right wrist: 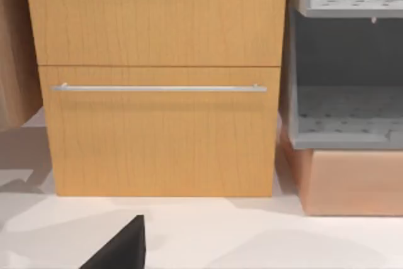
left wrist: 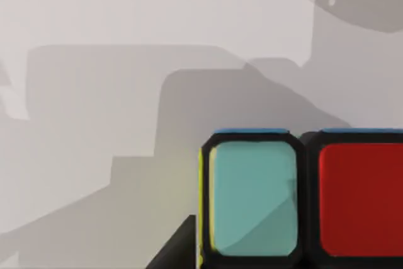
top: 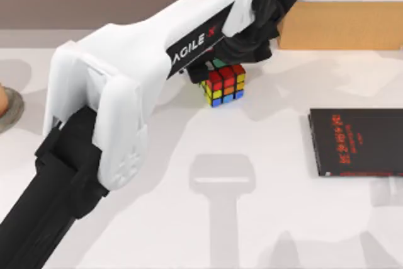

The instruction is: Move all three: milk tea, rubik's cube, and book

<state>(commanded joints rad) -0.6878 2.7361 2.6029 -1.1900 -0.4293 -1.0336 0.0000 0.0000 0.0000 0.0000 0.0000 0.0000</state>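
Left end effector (top: 220, 67) is hovering right over the multicoloured, black-edged rubik's cube (top: 225, 84); can't tell its opening. An off-centre grab could be knocking it sideways across the table (top: 252, 218).

The white table (top: 252, 231) carries the rubik's cube (top: 225, 84), a black book (top: 356, 141) and a wooden cabinet (top: 343, 7).

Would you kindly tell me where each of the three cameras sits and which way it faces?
Top view: above the table, looking down on the left arm reaching over the rubik's cube; black book at the right.
Left wrist view: on the left arm's wrist, close against the rubik's cube on the table.
Right wrist view: on the right arm's wrist, facing a wooden drawer cabinet and grey shelf.
Shared: top and left wrist views both show the cube.
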